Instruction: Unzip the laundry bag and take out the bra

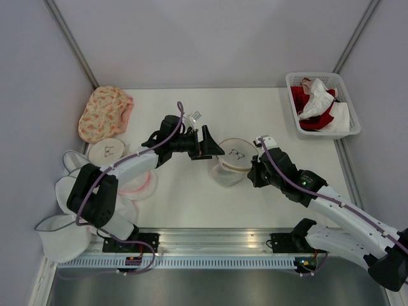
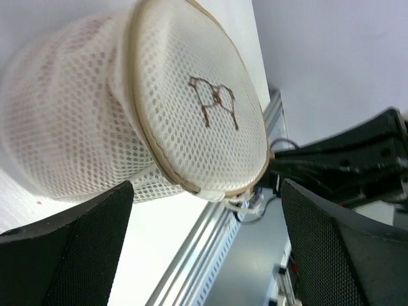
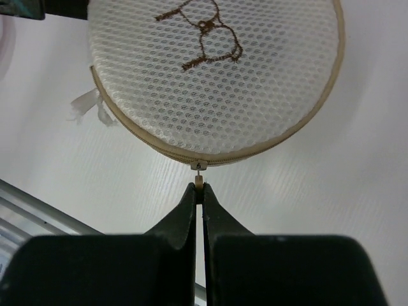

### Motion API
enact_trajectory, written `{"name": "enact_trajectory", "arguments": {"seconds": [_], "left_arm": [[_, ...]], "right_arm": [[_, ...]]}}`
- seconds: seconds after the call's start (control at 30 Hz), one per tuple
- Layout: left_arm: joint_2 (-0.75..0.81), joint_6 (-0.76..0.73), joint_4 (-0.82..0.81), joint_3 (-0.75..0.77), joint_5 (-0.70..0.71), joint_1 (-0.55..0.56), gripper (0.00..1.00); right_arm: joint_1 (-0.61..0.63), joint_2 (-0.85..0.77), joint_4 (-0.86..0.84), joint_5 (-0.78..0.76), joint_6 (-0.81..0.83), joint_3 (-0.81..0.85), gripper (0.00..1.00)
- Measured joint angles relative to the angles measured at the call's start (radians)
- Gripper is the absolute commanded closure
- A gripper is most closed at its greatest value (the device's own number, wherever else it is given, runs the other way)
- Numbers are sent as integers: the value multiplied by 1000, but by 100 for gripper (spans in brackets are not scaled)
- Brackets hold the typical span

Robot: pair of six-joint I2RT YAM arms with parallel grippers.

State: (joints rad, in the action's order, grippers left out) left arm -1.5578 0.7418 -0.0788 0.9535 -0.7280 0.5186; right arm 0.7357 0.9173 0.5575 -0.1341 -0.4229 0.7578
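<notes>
The laundry bag (image 1: 232, 160), a cream-white mesh drum with a dark bra icon on its flat top, stands mid-table. It also shows in the left wrist view (image 2: 127, 108) and the right wrist view (image 3: 217, 76). Its zip is closed along the rim. My right gripper (image 1: 254, 168) is at the bag's right side. Its fingertips (image 3: 200, 191) are shut on the small zipper pull (image 3: 200, 181). My left gripper (image 1: 209, 145) is open at the bag's left side, its fingers (image 2: 70, 255) wide apart and not touching the bag. The bra is hidden.
A peach floral bag (image 1: 104, 113) lies at the back left, with a round white pouch (image 1: 106, 152) below it and more white pouches (image 1: 64, 191) at the left edge. A white basket (image 1: 322, 105) with red and white clothes stands at the back right. A metal rail (image 1: 210, 245) runs along the near edge.
</notes>
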Motion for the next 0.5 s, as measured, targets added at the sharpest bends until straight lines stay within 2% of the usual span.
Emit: {"name": "enact_trajectory", "arguments": {"seconds": [0.2, 0.33, 0.5], "left_arm": [[144, 93, -21, -126, 130, 26, 0], [250, 180, -39, -198, 187, 104, 0], [260, 277, -105, -252, 212, 179, 3]], "right_arm": [[0, -4, -66, 114, 1, -34, 99], [0, 5, -135, 219, -2, -56, 100], [7, 46, -231, 312, -17, -64, 100]]}}
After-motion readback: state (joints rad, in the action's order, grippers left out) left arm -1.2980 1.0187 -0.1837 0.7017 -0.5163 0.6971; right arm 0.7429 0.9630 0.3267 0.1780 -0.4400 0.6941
